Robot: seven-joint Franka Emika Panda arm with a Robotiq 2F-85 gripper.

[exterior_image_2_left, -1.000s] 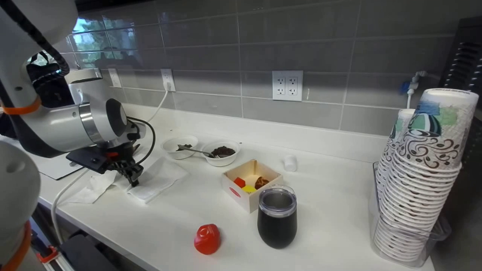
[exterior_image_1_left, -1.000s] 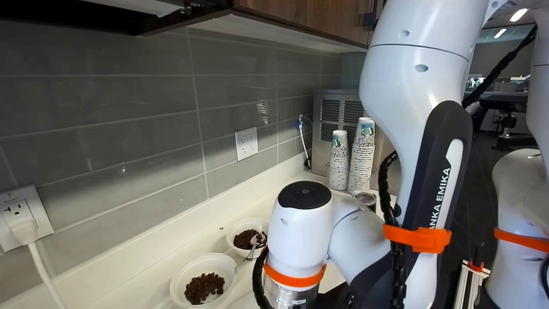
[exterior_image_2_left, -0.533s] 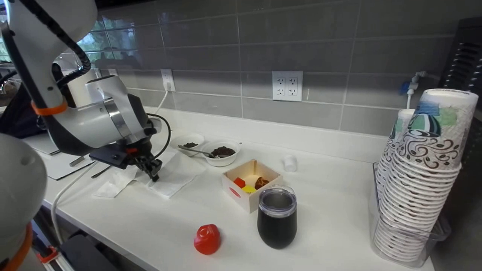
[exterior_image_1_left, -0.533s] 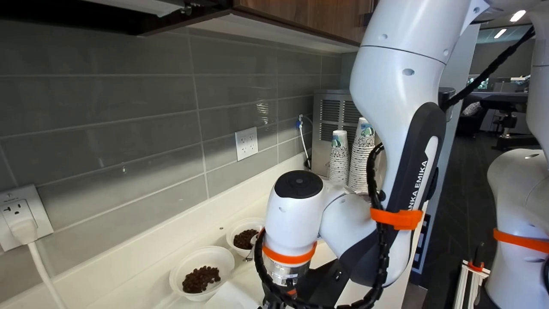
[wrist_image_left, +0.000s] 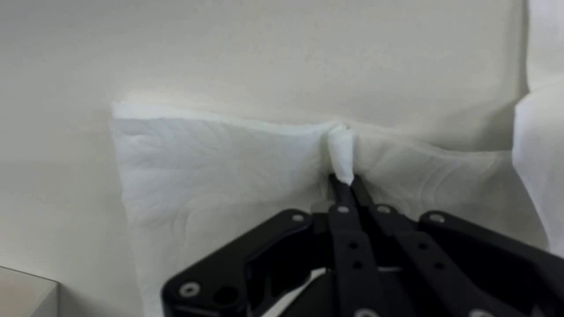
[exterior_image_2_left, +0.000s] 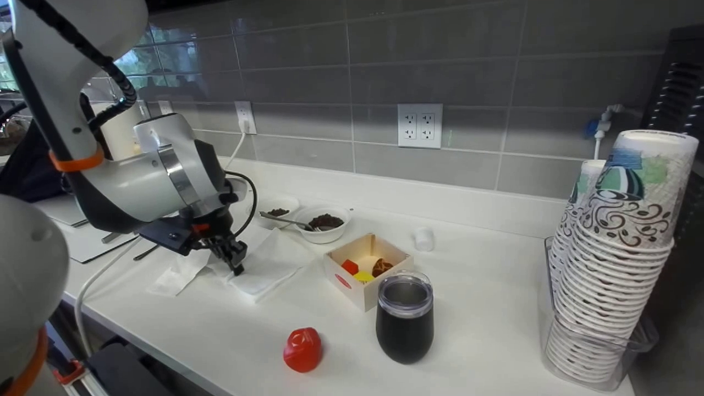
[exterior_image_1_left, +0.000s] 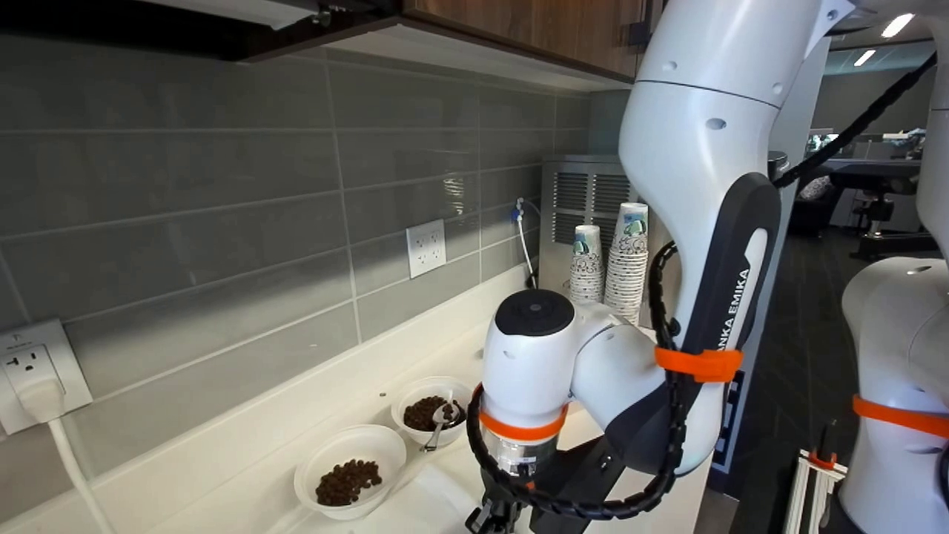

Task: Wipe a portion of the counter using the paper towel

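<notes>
While fingers (wrist_image_left: 343, 193) pinch the paper towel (wrist_image_left: 220, 176), both shifted along counter (exterior_image_2_left: 247, 330), nearer box (exterior_image_2_left: 355, 291)

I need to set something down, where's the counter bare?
Bare counter shows between the black tumbler and the stacked cups, and between the red object and the paper towel. Crowded around the bowls, open box and gripper pinching that towel.

Bare tabletop (exterior_image_2_left: 231, 330) ran between the paper towel (exterior_image_2_left: 275, 264) and red object (exterior_image_2_left: 303, 350); an open box (exterior_image_2_left: 353, 291) and black tumbler (exterior_image_2_left: 405, 333) stood between the tool (exterior_image_2_left: 237, 270) and stacked cups (exterior_image_2_left: 605, 286), two bowls (exterior_image_2_left: 323, 237) toward the wall (exterior_image_2_left: 434, 71).
</notes>
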